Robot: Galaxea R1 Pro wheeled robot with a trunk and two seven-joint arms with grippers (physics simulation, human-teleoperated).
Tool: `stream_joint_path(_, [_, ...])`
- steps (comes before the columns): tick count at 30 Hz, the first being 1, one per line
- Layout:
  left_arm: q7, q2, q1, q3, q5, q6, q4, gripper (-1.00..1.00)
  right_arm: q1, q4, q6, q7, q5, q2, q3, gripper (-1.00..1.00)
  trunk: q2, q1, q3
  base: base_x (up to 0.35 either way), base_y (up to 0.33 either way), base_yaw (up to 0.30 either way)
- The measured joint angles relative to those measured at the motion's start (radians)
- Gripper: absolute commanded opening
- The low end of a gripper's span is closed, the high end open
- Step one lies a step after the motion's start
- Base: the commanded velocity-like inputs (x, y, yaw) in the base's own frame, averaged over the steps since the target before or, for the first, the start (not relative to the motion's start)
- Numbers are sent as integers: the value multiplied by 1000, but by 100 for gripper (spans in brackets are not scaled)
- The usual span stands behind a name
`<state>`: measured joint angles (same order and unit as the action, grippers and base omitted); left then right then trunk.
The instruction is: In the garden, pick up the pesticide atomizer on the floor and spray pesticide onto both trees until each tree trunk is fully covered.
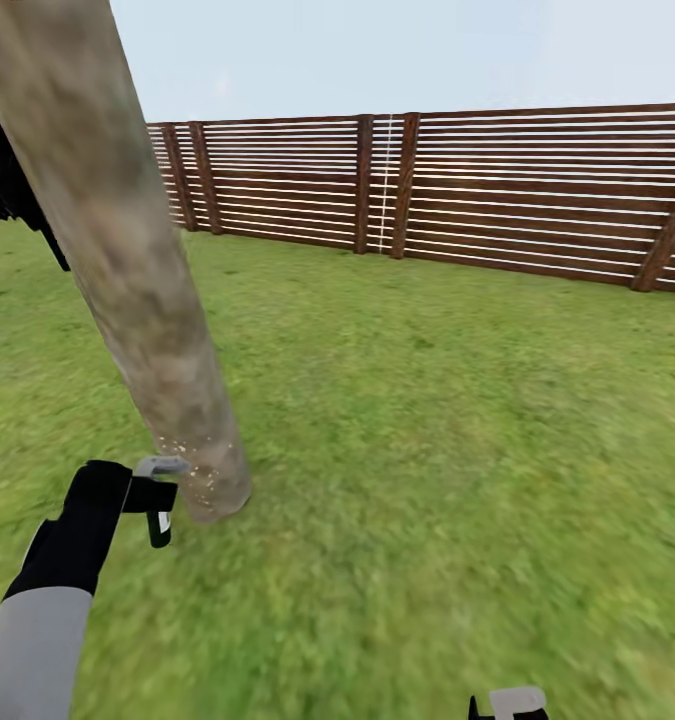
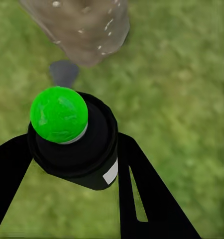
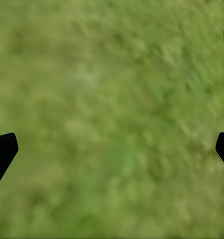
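Note:
A thick, mottled beige-grey tree trunk slants across the left of the head view, rising from the grass. Fine white pesticide speckles dot its base, which also shows in the left wrist view as the trunk base with white flecks. My left gripper is shut on the pesticide atomizer, a small black bottle with a white label, held just left of the trunk base. In the left wrist view the atomizer has a bright green top and sits between the black fingers. My right gripper hangs open over grass.
Green lawn stretches right and ahead to a brown slatted fence. A near-black tree stands behind the trunk at the left. The right gripper's tip shows at the head view's lower edge.

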<state>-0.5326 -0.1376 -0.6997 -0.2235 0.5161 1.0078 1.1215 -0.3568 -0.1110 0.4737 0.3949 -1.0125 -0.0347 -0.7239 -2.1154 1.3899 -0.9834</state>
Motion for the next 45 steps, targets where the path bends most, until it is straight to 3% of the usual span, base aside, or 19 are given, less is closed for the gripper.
stream_joint_path(12, [4,3,-1,-1,1,0,0,-100,0,2,1,2,0,0,2,100,0,0,0,6,-273,181])
stream_joint_path(28, [7,-5,1,-6,1,-1,0,-100,0,2,1,0,1,0,1,100,0,-1,0,235,-188,7])
stream_joint_path(40, [9,-4,3,-4,1,-2,-1,-100,0,3,1,0,0,-1,3,100,0,0,0,176,-224,263])
stream_joint_path(45, [60,-3,3,-4,1,-4,-1,-100,0,5,1,-1,-3,-2,4,100,0,0,0,15,-270,277])
